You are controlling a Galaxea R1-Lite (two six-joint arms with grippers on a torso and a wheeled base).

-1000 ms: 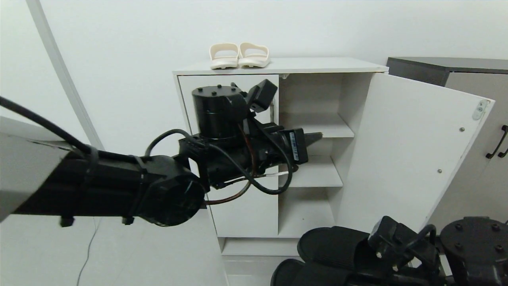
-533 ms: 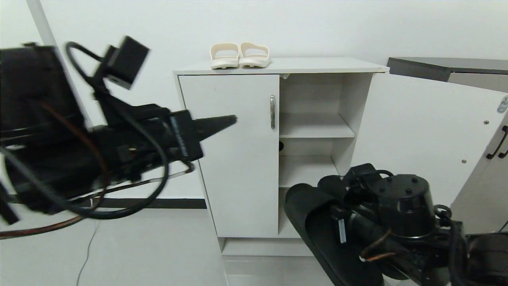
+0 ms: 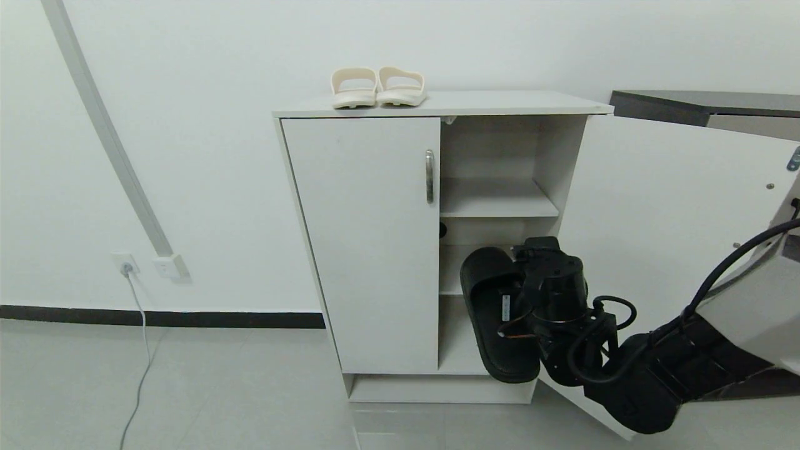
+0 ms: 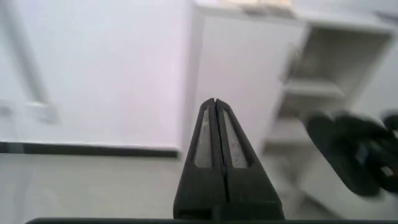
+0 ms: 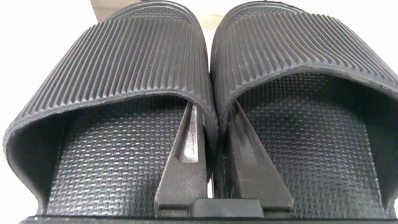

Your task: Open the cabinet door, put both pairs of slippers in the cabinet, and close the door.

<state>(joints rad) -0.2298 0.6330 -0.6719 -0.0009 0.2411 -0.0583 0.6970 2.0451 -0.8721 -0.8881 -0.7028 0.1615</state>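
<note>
Right gripper (image 5: 213, 130) pinches the black slippers (image 3: 494, 312) by their inner walls, just before the cabinet (image 3: 369, 250), its open bay ahead; door (image 3: 656, 212) swung wide alongside. Left gripper (image 4: 215, 106) closed, empty.

Left door (image 3: 369, 244): shut, bars the left half of the cabinet (image 3: 531, 101).
Right door (image 3: 656, 219): swung wide, walls off the right side.
Upper shelf (image 3: 497, 199): open at the front.
Middle shelf (image 3: 451, 275), bottom shelf (image 3: 455, 353): black slippers (image 3: 494, 312), pinched in the right claw (image 5: 213, 124), hang across their fronts.
Top: cream slippers (image 3: 378, 86) occupy its left part.
</note>
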